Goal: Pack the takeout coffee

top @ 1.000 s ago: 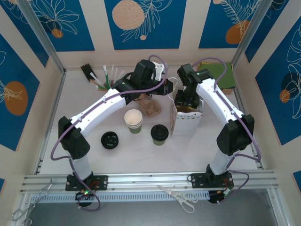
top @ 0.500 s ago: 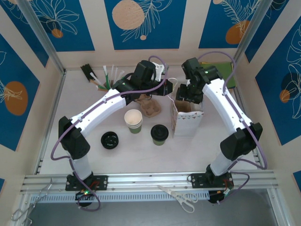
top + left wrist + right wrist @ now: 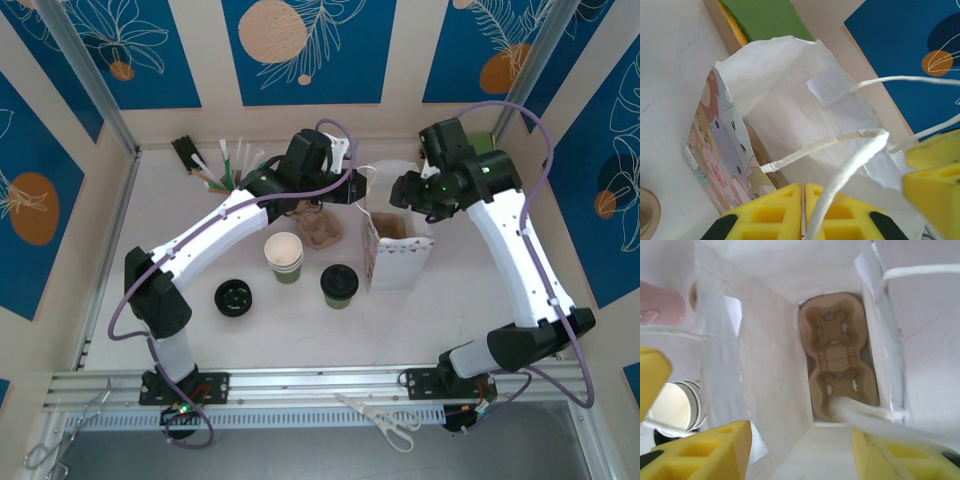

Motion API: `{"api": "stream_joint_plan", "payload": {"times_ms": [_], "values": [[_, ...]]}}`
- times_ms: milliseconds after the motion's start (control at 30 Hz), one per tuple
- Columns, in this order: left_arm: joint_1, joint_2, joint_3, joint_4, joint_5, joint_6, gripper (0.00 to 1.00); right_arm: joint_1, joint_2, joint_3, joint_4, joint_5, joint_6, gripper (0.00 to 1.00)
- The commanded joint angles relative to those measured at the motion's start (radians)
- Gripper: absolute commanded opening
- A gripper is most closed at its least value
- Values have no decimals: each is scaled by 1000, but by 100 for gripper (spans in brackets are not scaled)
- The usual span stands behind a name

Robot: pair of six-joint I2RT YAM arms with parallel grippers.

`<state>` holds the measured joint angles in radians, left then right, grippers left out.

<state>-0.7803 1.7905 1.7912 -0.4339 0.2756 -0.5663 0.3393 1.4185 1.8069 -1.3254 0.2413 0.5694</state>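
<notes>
The takeout coffee, a dark green cup with a black lid, stands on the table just left of the white paper bag. My left gripper is at the bag's far left corner. Its jaws are shut, with the bag's twisted paper handle running over one finger. My right gripper hangs open above the bag's mouth, nothing between its fingers. A brown cup carrier lies flat on the bag's bottom.
A stack of lidless green cups and a lone black lid sit left of the coffee. A second brown carrier lies under the left arm. Straws and stirrers are at the back left, a green box at the back right.
My right gripper has lifted out of the bag and drawn back to the right, the arm stretching up. The left arm, the bag and the coffee have not moved.
</notes>
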Motion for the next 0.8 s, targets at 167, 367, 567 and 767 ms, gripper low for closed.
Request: {"api": "stream_joint_plan", "payload": {"times_ms": [167, 367, 567, 767], "values": [[-11, -39, -15, -4, -5, 27, 9, -72, -80, 56, -31, -61, -6, 55], [-12, -39, -16, -2, 2, 26, 9, -108, -58, 41, -4, -86, -23, 55], [-12, -44, -21, -3, 4, 24, 9, -159, 1, 57, 9, -100, -45, 46], [-13, -53, -32, -5, -13, 29, 9, -216, 2, 48, -27, -105, -84, 17]]}}
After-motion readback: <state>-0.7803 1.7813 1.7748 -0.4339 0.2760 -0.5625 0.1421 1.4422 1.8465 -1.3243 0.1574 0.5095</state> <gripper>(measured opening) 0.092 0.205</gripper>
